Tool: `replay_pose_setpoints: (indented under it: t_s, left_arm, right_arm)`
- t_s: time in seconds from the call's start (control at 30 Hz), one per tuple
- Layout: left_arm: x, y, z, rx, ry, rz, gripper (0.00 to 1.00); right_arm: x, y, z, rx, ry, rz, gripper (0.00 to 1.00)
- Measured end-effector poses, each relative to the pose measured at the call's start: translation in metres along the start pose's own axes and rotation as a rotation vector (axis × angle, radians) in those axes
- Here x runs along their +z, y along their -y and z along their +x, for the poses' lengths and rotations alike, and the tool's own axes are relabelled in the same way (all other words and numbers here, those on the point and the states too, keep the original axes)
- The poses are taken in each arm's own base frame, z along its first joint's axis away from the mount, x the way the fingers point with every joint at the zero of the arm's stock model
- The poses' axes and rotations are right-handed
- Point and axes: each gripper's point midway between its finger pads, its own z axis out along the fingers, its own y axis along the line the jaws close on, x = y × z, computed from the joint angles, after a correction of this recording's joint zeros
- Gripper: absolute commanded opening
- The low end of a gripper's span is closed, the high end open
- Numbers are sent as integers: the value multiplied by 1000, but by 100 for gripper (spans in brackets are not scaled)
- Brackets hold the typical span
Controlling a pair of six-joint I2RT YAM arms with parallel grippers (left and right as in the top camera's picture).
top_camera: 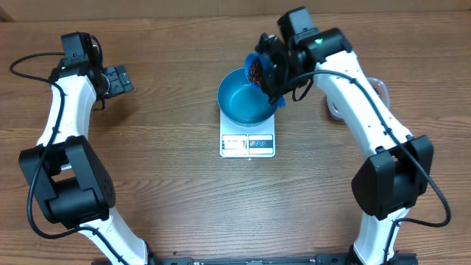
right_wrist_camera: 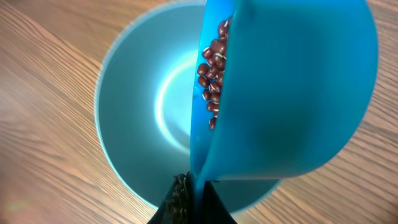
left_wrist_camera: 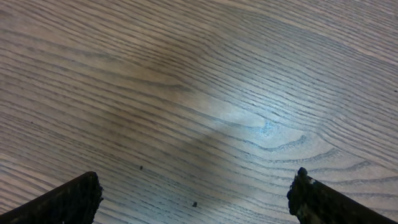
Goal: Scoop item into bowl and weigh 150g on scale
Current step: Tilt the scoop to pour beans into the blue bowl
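Step in hand: the pour. Right pincer point(top_camera: 274, 68) is clenched on the blue scoop point(right_wrist_camera: 292, 87); its fingers only just show at the bottom of the wrist view. The scoop is tipped on its side directly ahead of the pincer, mouth toward the bowl. Beans point(right_wrist_camera: 213, 81) are piled against its lower lip, none seen falling. The blue bowl point(right_wrist_camera: 130, 124) sits just below and ahead of the pincer, on the white scale point(top_camera: 247, 144). The scoop lip hangs over the bowl rim nearest the pincer. The bowl floor looks bare, so I'd call this the first load, with the task barely started.

Left pincer point(top_camera: 118, 79) is wide open and holding nothing, over bare table point(left_wrist_camera: 205, 74), well apart from the bowl.

Next: more wrist roll to tip the beans out, with the lip kept inside the rim so none skip onto the table. Then back for more. Scale readout is too small to read.
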Motion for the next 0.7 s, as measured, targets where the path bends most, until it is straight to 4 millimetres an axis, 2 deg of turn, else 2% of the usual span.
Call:
replay_pose_setpoints:
  t_s: [0.17,0.3,0.53,0.7]
  left_arm:
    - [0,0,0,0,0,0,100]
    - [0,0,0,0,0,0,100]
    - [0,0,0,0,0,0,100]
    - [0,0,0,0,0,0,100]
  right_arm:
    - [6,-8,3,-83,-34,113,4]
    - [5,3,4,-93,-43,192,4]
    - [3,11,4,-97,-47,238,4]
    - [6,1,3,-155,-51,241,4]
